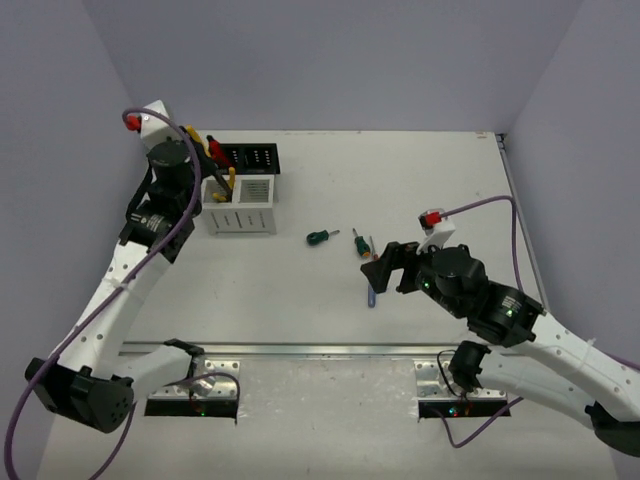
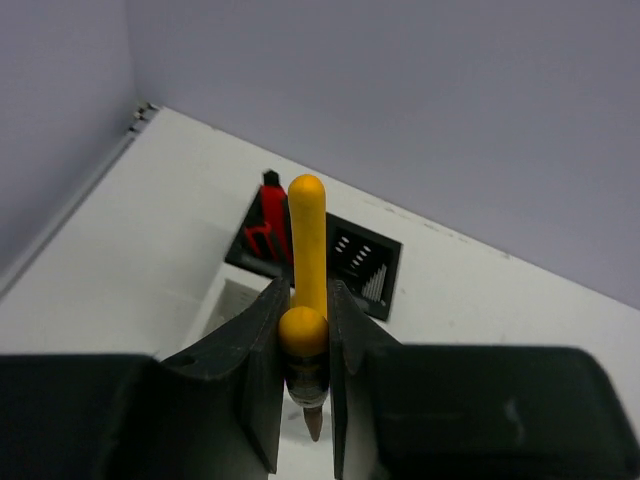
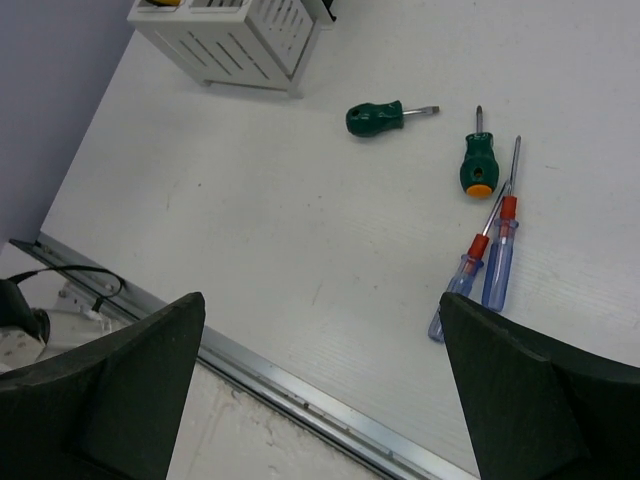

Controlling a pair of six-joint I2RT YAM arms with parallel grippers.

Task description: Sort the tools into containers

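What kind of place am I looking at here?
Probably a robot lab test cell: a white table boxed in by blank walls, a left arm and right arm bolted by a metal rail, with screwdrivers and a white bin set out.

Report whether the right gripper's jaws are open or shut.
Open. In the right wrist view the right gripper holds its jaws far apart, with nothing between them.

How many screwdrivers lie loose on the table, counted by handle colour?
Green-handled screwdrivers: 2
Blue-handled screwdrivers: 2
Total: 4
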